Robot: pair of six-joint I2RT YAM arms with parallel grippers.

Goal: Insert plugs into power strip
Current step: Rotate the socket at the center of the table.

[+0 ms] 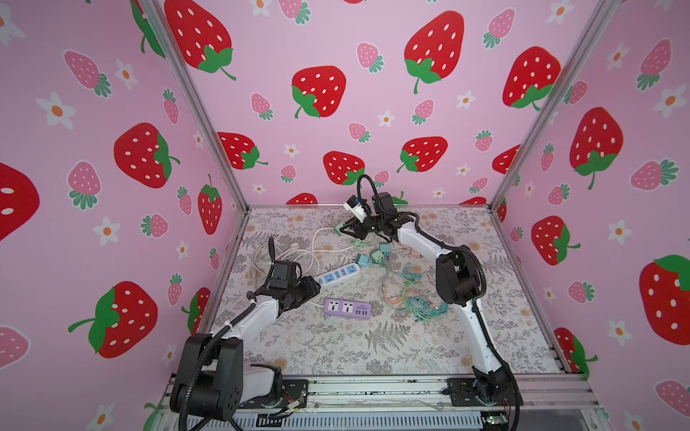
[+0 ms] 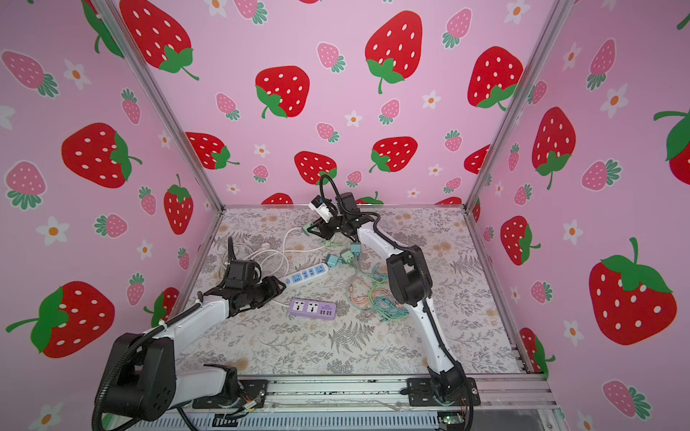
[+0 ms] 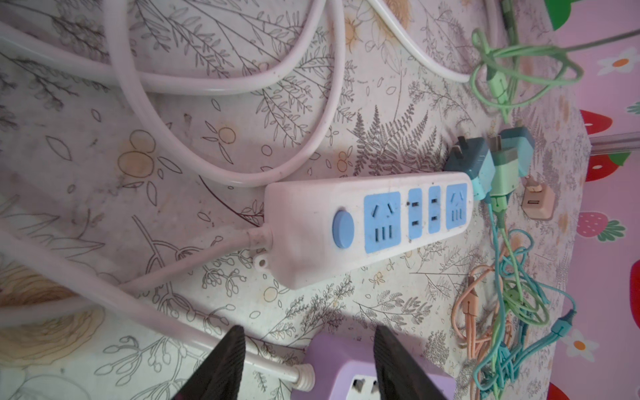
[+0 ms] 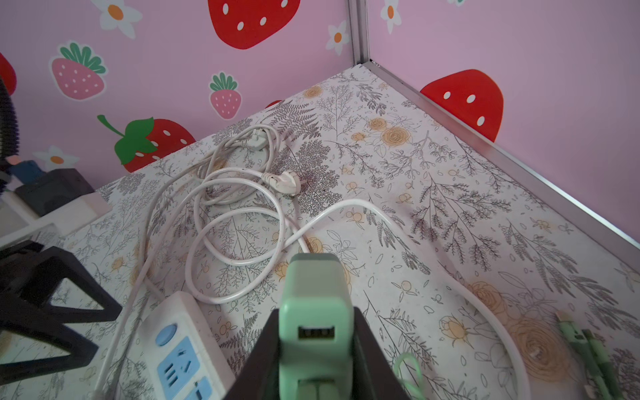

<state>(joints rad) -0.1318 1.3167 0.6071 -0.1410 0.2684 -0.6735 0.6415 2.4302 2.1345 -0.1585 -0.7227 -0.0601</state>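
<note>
My right gripper clamps 1 mint-green plastic cube plug; my left gripper gapes open, so the unheld white blue-socketed power strip could skid.

Left fingers apart; right fingers clamped, apparently held aloft.

Mint plug aloft; other plugs beside white-blue power strip

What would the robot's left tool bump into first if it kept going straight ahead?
Probably the white-and-blue power strip: its end lies just ahead of the open left tool. The purple power strip lies off to the side. How high the tool rides is unclear.
</note>
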